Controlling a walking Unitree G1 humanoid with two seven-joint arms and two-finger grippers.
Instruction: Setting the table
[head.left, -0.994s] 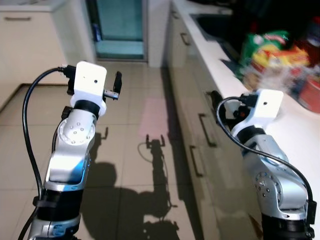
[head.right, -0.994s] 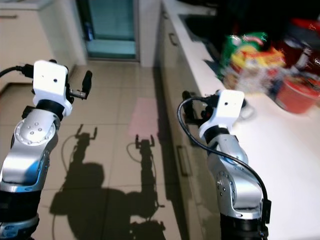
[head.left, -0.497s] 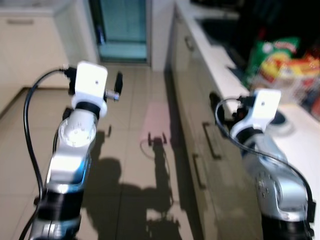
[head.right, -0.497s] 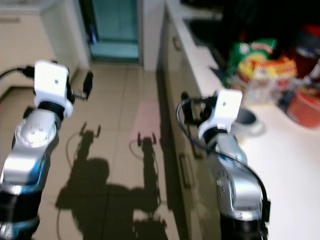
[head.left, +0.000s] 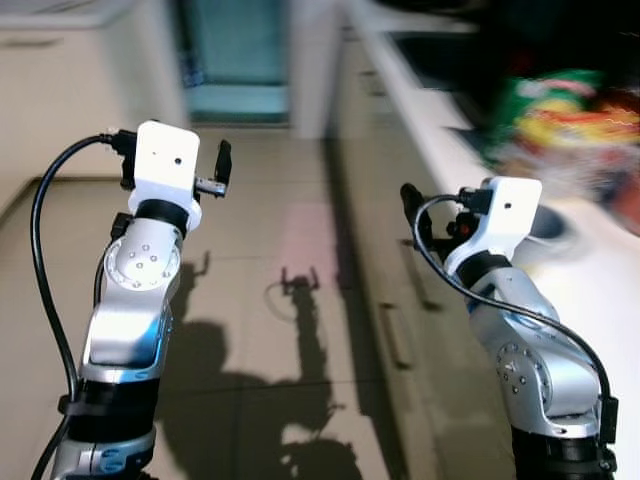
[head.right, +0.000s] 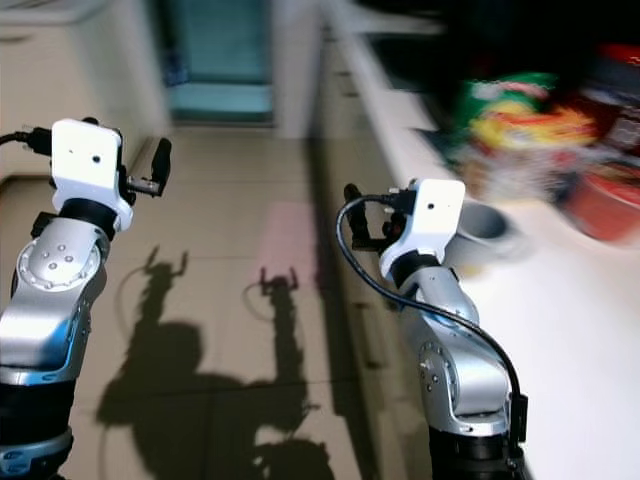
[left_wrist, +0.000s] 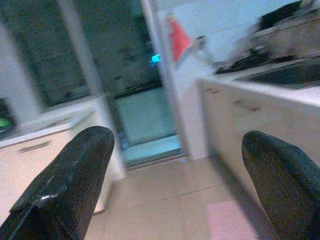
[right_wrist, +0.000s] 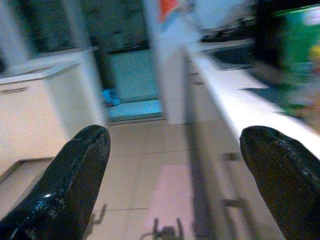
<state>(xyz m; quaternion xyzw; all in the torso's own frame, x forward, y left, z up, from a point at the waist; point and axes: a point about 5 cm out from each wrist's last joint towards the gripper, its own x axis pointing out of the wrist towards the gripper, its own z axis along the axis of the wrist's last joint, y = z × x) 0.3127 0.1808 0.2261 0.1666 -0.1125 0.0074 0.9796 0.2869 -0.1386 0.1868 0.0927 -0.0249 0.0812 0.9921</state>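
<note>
The left gripper (left_wrist: 175, 190) is hanging raised over the tiled floor (head.left: 260, 290), its fingers (left_wrist: 65, 185) spreading wide and gripping nothing, with only the far doorway (left_wrist: 145, 120) showing between them. The right gripper (right_wrist: 175, 190) is riding along beside the cabinet fronts (head.left: 390, 290), its fingers (right_wrist: 70, 185) also gaping wide and touching nothing.

Further right, on the white table (head.right: 590, 330), a grey mug (head.right: 485, 228) is sitting just beyond the right wrist, blurred by camera motion. It is probably the piece to collect for setting the table. It is looking like ceramic or hard plastic: stiff, smooth, likely slippery and breakable if dropped, moderately light. Pinching the rim, one finger inside and one outside, is seeming the sound way to take it.

Behind it, colourful snack packets (head.right: 520, 120) and a red container (head.right: 605, 205) are crowding the table, too blurred to read.
</note>
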